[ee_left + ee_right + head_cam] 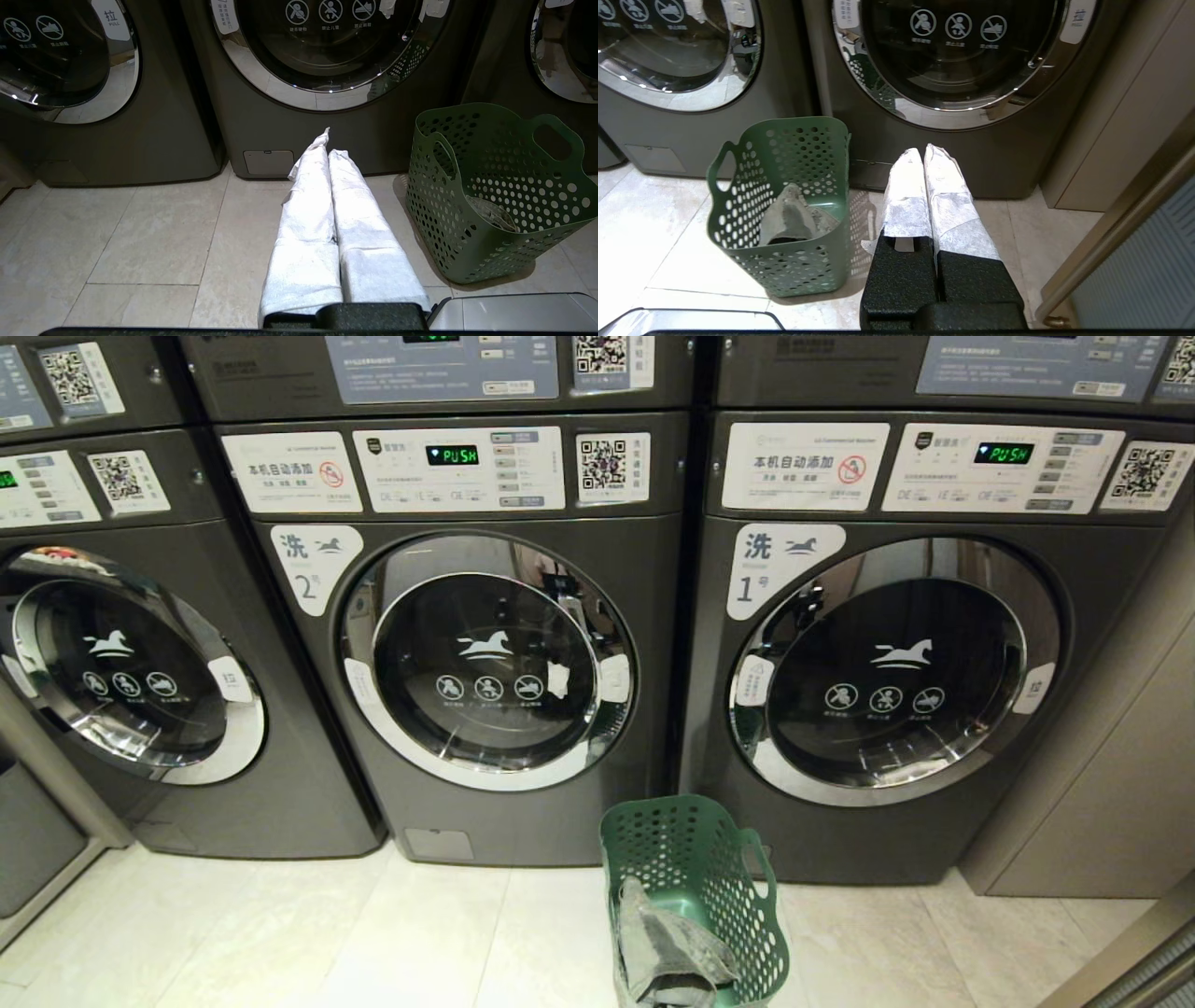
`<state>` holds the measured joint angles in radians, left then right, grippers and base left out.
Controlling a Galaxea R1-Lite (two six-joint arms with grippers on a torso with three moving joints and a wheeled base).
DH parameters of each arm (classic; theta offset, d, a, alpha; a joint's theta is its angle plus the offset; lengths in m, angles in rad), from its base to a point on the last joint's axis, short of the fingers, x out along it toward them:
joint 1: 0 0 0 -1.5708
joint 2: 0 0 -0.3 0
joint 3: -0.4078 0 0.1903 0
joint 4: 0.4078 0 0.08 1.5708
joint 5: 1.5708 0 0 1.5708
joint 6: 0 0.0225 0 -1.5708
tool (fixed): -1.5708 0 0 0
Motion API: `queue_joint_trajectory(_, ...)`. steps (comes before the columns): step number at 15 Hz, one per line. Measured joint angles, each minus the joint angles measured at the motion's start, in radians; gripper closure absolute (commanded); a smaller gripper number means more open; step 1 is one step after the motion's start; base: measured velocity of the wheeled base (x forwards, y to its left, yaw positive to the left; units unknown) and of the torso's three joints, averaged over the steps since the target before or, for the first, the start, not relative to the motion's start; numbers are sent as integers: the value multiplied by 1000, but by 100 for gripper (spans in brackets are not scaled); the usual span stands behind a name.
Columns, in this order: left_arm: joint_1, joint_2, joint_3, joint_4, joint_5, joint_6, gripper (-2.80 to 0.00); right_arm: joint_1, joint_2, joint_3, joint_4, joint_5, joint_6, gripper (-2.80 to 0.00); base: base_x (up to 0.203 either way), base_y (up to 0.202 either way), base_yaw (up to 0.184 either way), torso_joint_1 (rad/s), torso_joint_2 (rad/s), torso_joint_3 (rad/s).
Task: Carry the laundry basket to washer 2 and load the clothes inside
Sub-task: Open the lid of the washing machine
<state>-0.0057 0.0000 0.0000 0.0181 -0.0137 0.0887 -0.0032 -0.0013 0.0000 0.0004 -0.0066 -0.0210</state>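
Note:
The green perforated laundry basket [695,887] stands on the floor between washer 2 and washer 1, close to their fronts. A crumpled grey-green garment, the clothes [667,952], lies inside it. Washer 2 [485,658] is in the middle of the head view, its round door closed. Neither arm shows in the head view. My left gripper [331,142] hangs low, shut and empty, with the basket [490,196] to its right. My right gripper [923,154] is also shut and empty, with the basket [784,210] and the clothes [789,217] to its left.
Washer 1 [896,672] stands right of washer 2, another washer [121,672] left of it. A beige wall panel [1111,784] closes the right side, with a metal rail [1115,228] near my right arm. The floor is pale tile [327,943].

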Motion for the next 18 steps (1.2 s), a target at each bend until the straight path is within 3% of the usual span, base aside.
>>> queue_joint_trajectory(13,0,0,0,0,0,-2,0,0,0,0,0,0,0,0,0,-193,1,2,3,2)
queue_joint_trajectory(18,-1,0,0,1,0,-3,0,-1,0,0,0,-1,0,0,0,-40,1,2,2,0)
